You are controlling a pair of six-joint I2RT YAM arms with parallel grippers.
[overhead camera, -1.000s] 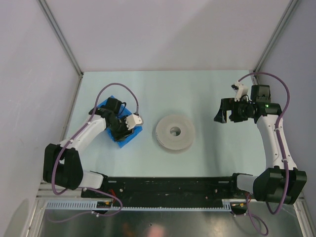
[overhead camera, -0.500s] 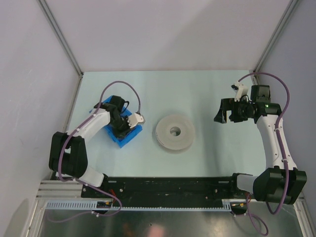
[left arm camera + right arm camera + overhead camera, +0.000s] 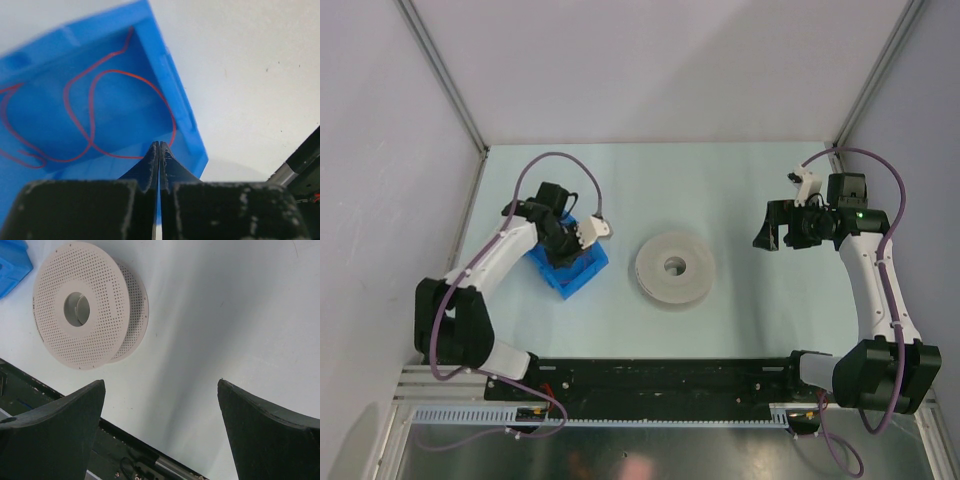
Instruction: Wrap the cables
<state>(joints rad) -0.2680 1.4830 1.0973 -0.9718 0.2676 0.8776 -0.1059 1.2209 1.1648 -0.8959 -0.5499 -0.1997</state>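
**Asker:** So, what is your left gripper doing?

**Robot:** My left gripper [image 3: 159,145] is pressed tight, the two black fingers flat against each other with no gap. Its tip hangs just over the near wall of the blue bin [image 3: 170,85].

**Asker:** And the cables?

**Robot:** The cables [image 3: 90,107] lie inside that bin, one thin red wire in loose loops across its floor. One strand runs up to my closed tip from the left and another from the right. Whether the wire is caught between the fingers I cannot tell, because the tip covers that spot.

**Asker:** What is past the bin?

**Robot:** The pale table [image 3: 250,75], seen beyond the bin's right wall.

**Asker:** And your right side?

**Robot:** My right gripper [image 3: 159,385] stands wide, its fingers far apart and empty, raised above the table. Past them lies the grey-white spool [image 3: 105,315], flat on the table, with a perforated flange facing up and a round hole in the middle. Farthest off in that wrist view, a corner of the blue bin shows at the edge.

**Asker:** How does it all sit from above?

**Robot:** The spool lies between my two arms. The bin is near its left side but not touching it. My right gripper is well apart from the spool, off to its right.
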